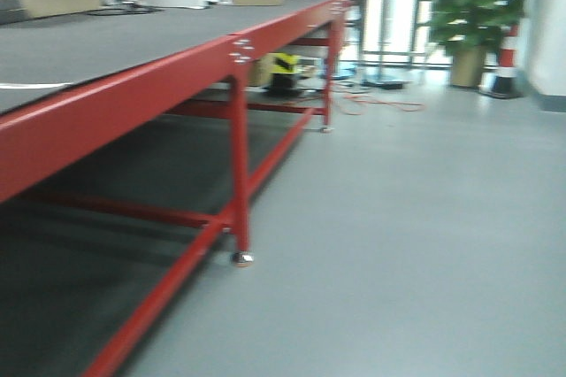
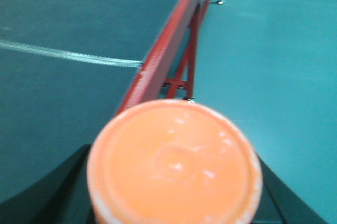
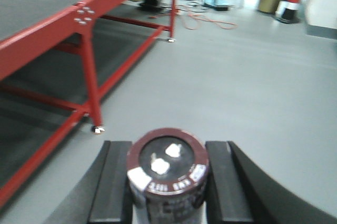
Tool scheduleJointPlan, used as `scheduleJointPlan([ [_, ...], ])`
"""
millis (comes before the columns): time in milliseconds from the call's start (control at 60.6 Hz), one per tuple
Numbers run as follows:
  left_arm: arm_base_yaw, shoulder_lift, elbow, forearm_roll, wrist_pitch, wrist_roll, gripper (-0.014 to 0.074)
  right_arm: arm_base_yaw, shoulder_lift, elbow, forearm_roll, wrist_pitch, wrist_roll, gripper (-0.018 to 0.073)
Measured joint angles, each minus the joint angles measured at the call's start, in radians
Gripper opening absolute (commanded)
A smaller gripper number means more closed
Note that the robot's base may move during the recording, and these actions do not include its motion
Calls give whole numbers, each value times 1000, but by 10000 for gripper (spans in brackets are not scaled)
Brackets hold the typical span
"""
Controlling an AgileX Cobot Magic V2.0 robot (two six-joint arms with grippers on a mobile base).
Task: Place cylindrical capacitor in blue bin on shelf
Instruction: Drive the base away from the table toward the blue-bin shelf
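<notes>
Maroon-rimmed cylindrical capacitor (image 3: pixel 167 174) between right fingers (image 3: pixel 110 184), orange cylinder (image 2: pixel 174 163) between left fingers (image 2: pixel 47 200).

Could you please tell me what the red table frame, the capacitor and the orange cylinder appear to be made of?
The table frame: probably painted metal, glossy red, with bolt heads at the joints. The capacitor: seemingly a metal can in a dark printed sleeve, two pale terminals on top. The orange cylinder: perhaps plastic, matte, whitish scuffs at its rim; too blurred to be sure.
</notes>
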Motion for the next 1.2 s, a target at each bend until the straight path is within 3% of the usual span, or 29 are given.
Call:
scheduleJointPlan([
  [1205, 0, -8, 0, 0, 0, 0, -111, 0, -5, 0, 0, 0, 0, -36],
])
